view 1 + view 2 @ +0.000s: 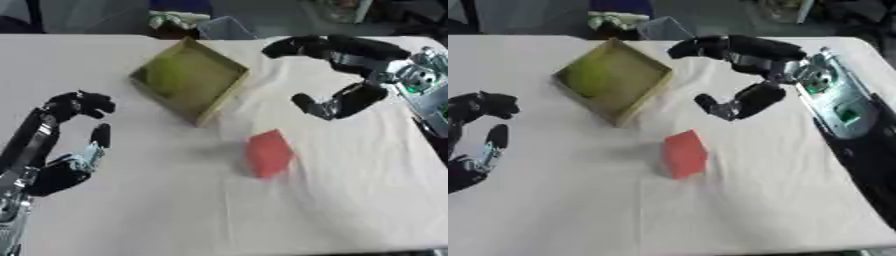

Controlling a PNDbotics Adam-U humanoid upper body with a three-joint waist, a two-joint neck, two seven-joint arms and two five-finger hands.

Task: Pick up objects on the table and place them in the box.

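Left eye view: we see our right hand spread, grasping nothing, above the tabletop to the right of the box; left hand idle, released.

A cream cloth-covered table fills the view, with dark floor and blurred clutter behind its far edge.

Pale cloth-covered table; dark clutter, clear container beyond far edge.

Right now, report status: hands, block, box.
Both hands empty: right hand open above table, left hand open, idle. Red block on cloth, outside box. Path unobstructed.
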